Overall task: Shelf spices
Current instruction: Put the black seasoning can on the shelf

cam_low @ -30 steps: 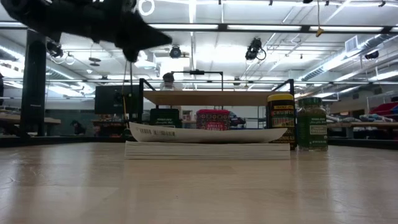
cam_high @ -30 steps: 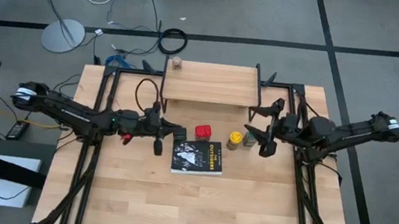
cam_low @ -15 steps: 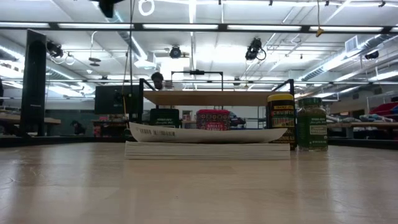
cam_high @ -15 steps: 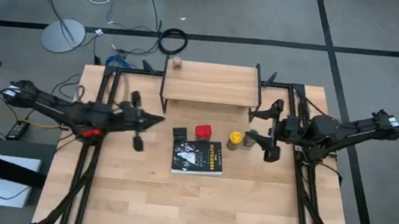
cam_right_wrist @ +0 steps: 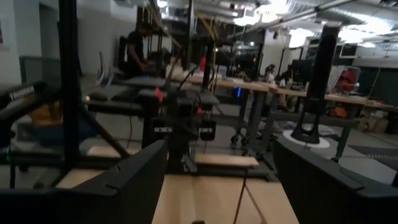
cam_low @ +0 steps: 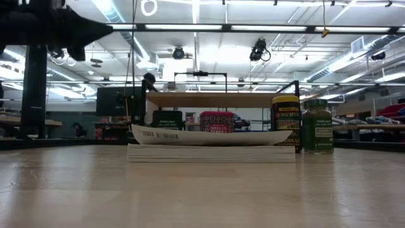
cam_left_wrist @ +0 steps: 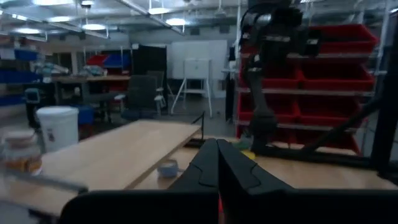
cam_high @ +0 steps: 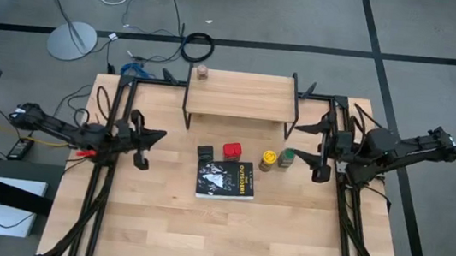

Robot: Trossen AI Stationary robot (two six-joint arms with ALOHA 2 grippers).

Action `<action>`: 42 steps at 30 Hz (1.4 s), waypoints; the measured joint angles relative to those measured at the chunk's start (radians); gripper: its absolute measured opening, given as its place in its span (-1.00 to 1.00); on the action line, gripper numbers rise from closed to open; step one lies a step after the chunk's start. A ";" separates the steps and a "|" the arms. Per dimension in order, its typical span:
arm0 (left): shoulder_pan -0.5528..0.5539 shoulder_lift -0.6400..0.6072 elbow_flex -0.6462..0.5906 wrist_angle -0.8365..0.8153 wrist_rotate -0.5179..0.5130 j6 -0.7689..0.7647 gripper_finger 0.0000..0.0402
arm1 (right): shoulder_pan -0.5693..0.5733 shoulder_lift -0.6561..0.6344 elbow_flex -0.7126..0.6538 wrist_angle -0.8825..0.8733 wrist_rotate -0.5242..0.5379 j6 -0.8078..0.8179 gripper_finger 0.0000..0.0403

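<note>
Left claw [cam_high: 142, 144]: at nine o'clock on the desk [cam_high: 157, 223], fingers pressed together, empty.
Right claw [cam_high: 321, 160]: at three o'clock, fingers spread, empty, high above the desk.
Shelf [cam_high: 240, 95]: at twelve o'clock; pale little jar [cam_high: 202, 72] on its left end.
Desk centre: dark green-black tin [cam_high: 205, 153], red tin [cam_high: 231, 151], yellow-topped jar [cam_high: 268, 159], black book [cam_high: 225, 180].

Count on table: one shelf [cam_high: 240, 95], one book [cam_high: 224, 180], five spice containers. Containers: one pale jar [cam_high: 202, 72] on the shelf; one dark tin [cam_high: 205, 154], one red tin [cam_high: 231, 151], one yellow-topped jar [cam_high: 268, 159], one green-topped jar [cam_high: 286, 159] on the tabletop. Two arms present.
</note>
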 joint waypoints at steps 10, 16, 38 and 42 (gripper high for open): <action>0.058 0.096 -0.012 -0.016 -0.030 -0.078 -0.78 | -0.002 -0.160 -0.127 -0.016 0.003 -0.026 0.45; 0.096 0.174 -0.012 0.000 -0.035 -0.097 -0.37 | -0.003 -0.353 -0.213 -0.015 0.103 -0.067 0.45; 0.174 0.237 -0.012 0.075 -0.045 -0.256 -0.13 | -0.002 -0.481 -0.269 0.077 -0.007 -0.102 0.45; 0.174 0.237 -0.012 0.062 -0.045 -0.263 -0.13 | -0.002 -0.481 -0.269 0.057 0.002 -0.078 0.45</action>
